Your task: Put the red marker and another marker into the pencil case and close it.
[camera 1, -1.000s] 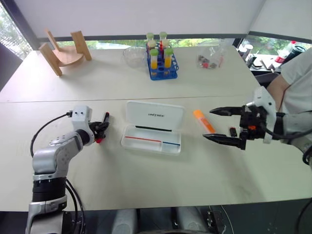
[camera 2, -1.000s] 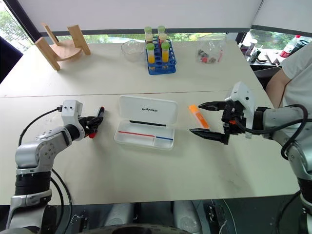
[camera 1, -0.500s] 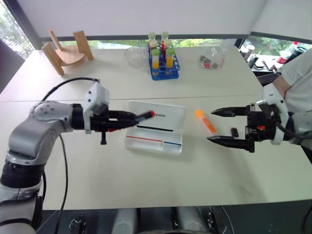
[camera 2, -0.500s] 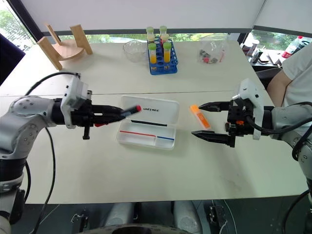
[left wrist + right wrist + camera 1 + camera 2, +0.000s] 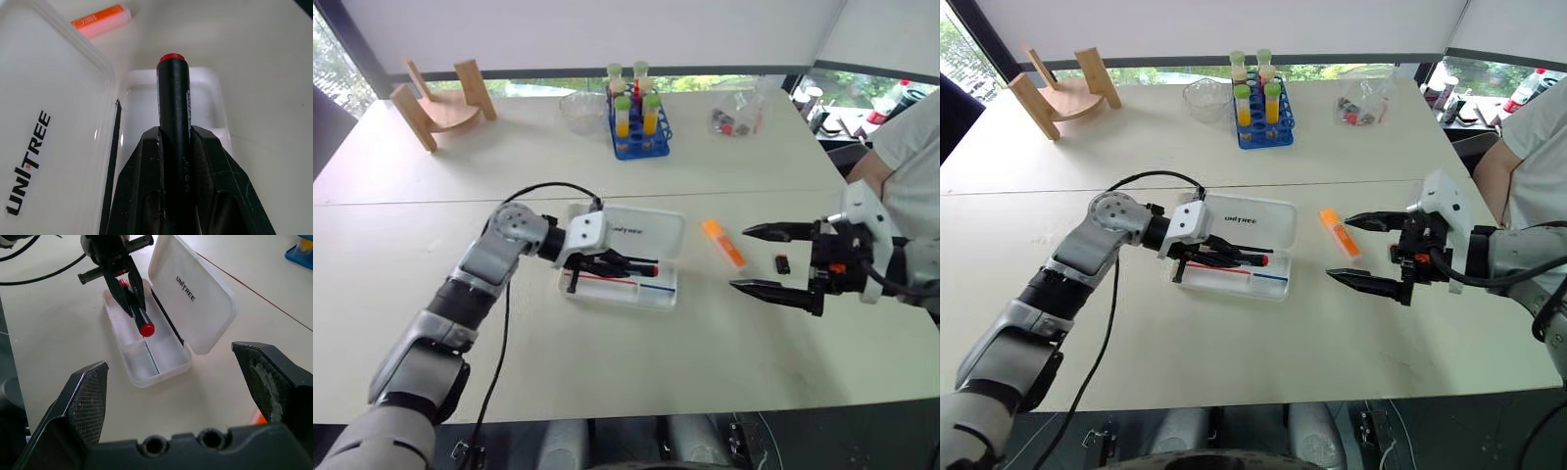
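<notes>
Left hand (image 5: 1234,258) clamped on the red marker (image 5: 1246,259), held low over the open tray of the pencil case (image 5: 1234,253), red tip pointing along the tray toward its small end compartment. Can't tell whether marker touches the tray floor. In left wrist view, black barrel (image 5: 174,122) pinched between both fingers (image 5: 139,186), red cap end sticking out past them.

Right hand (image 5: 1359,252) spread wide, holding nothing, hovering above the bench (image 5: 1263,352) on the right, well apart from the case. Fingers pointing toward the case.

Pencil case lid hinged back and lying flat on the bench, dark lettering (image 5: 186,289) facing up. A red and a blue line visible along the tray's middle.

Another marker (image 5: 1339,233), orange, lying flat on the bench between case and right hand, near that hand's fingertips, not touching. Small black item (image 5: 782,263) on the bench just beside right hand.

Far side of bench: blue tube rack (image 5: 1264,116), clear bowl (image 5: 1206,98), wooden stand (image 5: 1065,86), plastic bag (image 5: 1363,106). Person's arm (image 5: 1498,171) at right edge.
</notes>
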Motion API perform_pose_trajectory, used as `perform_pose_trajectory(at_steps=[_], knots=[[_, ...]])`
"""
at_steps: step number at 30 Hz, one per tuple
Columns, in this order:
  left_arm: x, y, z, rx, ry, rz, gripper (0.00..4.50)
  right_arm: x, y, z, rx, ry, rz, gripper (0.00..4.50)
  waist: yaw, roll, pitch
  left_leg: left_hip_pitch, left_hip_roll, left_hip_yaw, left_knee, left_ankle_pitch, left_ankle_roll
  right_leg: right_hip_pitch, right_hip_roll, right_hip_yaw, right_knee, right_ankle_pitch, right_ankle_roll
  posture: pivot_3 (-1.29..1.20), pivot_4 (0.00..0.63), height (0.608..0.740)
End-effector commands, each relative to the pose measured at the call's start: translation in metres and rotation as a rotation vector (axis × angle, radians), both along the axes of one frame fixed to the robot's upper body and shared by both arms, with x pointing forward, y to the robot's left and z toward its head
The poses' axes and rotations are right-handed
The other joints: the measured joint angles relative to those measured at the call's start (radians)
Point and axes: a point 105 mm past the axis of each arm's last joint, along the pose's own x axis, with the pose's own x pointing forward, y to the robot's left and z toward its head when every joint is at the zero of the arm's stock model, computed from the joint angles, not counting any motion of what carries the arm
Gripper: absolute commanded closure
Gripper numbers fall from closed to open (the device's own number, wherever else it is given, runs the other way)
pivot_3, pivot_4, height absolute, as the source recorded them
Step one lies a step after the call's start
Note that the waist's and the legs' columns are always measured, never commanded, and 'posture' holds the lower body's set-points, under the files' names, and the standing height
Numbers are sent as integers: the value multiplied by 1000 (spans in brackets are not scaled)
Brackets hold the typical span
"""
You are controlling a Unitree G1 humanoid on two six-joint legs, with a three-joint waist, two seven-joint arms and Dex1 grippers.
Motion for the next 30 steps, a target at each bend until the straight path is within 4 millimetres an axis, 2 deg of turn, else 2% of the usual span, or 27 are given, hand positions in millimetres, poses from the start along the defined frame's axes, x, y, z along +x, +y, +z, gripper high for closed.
perform_pose_trajectory(at_steps=[1,4,5,8,10,12,14,17,23,30], knots=[[9,-1,2,29,-64,-1,3240,-5,3,10,-3,-50,7,0,1,0,0,0,0,0,0,0,0,0,0,0,0,0,0,0,150,740],[13,-1,2,21,-64,15,1912,-5,3,9,-3,-49,4,0,1,0,0,0,0,0,0,0,0,1,0,0,0,0,0,0,150,740],[13,-1,2,20,-64,16,1274,-5,3,9,-3,-48,3,0,1,0,0,0,0,0,0,0,0,0,0,0,0,0,0,0,150,740],[13,-1,5,7,-60,21,62,-3,4,8,-3,-47,2,0,1,0,0,0,0,0,0,0,0,0,0,0,0,0,0,0,150,740],[10,0,11,-21,-37,20,62,0,4,7,2,-48,-9,0,1,0,0,0,0,0,0,0,0,0,0,0,1,0,0,0,150,740],[-8,8,44,-163,43,4,62,21,-3,-8,-65,-69,-115,0,-6,-1,1,0,0,0,0,0,0,0,0,0,1,0,0,0,150,740],[-23,19,64,-228,90,-1,62,40,-9,-17,-86,-85,-224,0,-10,-3,2,0,1,1,0,0,0,-2,0,1,2,0,0,0,150,740],[-35,46,75,-216,90,92,62,63,-8,-28,-29,-30,-335,0,-21,1,3,1,2,0,0,0,-1,-2,0,1,4,0,0,0,150,740],[-66,88,87,-200,132,231,62,95,-9,-59,-93,52,-467,0,-26,1,5,1,1,0,0,0,-1,-2,0,1,4,-1,-1,0,150,740],[-85,106,89,-223,140,354,62,118,-14,-92,-159,150,-552,0,-21,1,5,1,1,1,0,0,-1,-2,-1,1,4,-1,-1,0,150,740]])
